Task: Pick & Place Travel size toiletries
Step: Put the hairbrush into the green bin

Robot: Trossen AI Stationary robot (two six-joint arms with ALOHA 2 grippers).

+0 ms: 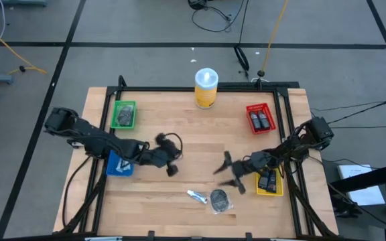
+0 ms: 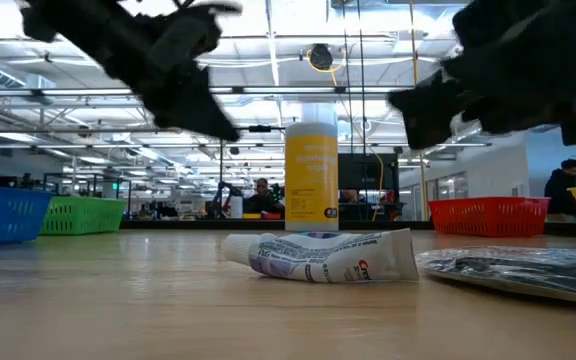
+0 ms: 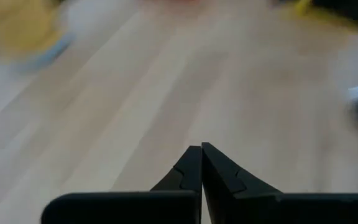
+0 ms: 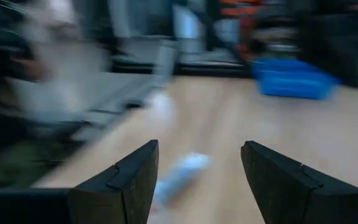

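Note:
A small white tube (image 1: 196, 195) and a round dark grey flat packet (image 1: 220, 199) lie on the table near its near edge; in the low view the tube (image 2: 323, 255) and the packet (image 2: 523, 272) both rest flat on the wood. My left gripper (image 1: 171, 163) hovers left of centre, above the table, shut and empty (image 3: 201, 148). My right gripper (image 1: 228, 173) hovers right of centre, up and to the right of the packet, open and empty (image 4: 199, 155); the tube (image 4: 180, 175) shows blurred between its fingers, farther off. More toiletries lie in the bins.
A tall yellow canister with white lid (image 1: 206, 88) stands at the far edge. Green bin (image 1: 123, 114) far left, blue bin (image 1: 119, 164) under the left arm, red bin (image 1: 261, 118) far right with dark bottles, yellow bin (image 1: 270, 181) under the right arm. Bare wood (image 1: 193, 134) in the middle.

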